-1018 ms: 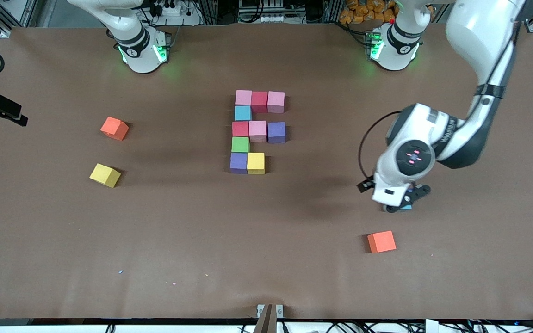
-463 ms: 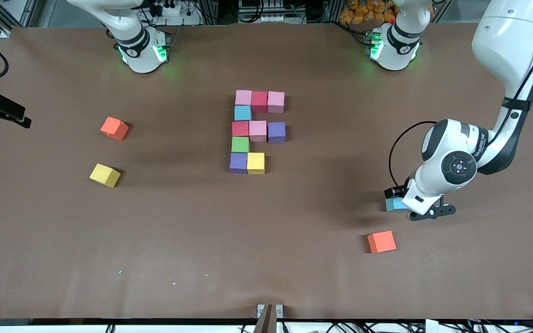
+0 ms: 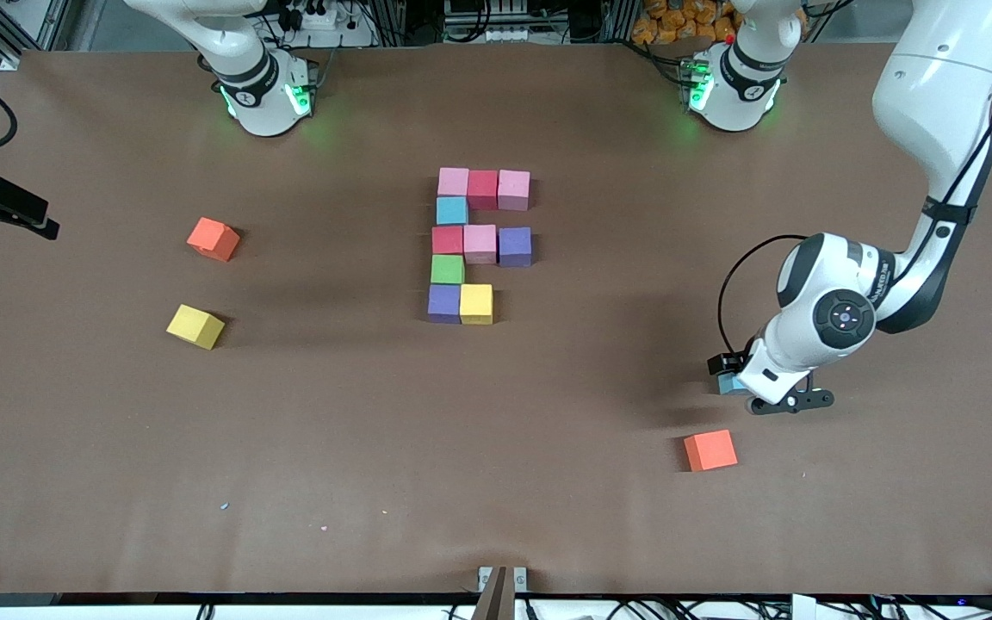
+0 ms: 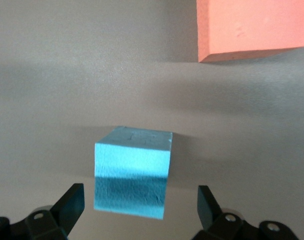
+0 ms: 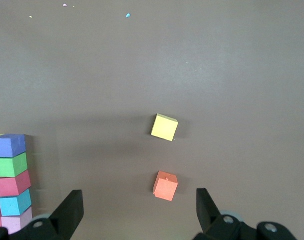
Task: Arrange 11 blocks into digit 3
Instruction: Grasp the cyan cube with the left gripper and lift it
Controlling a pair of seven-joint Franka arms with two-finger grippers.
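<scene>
With ten blocks set in digit 3 (image 3: pixel 479 245), open left gripper (image 4: pixel 137 212) straddles last sky-blue block (image 4: pixel 133 172), unclamped; right gripper (image 5: pixel 137 212) open, empty

Sky-blue block (image 3: pixel 727 383) mostly hidden under left end effector (image 3: pixel 763 392); orange cube (image 4: pixel 251 27) cut by left wrist frame edge.

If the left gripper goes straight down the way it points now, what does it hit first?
Most likely the sky-blue block, which sits between the open left gripper's fingers; the orange block lies off that line.
</scene>
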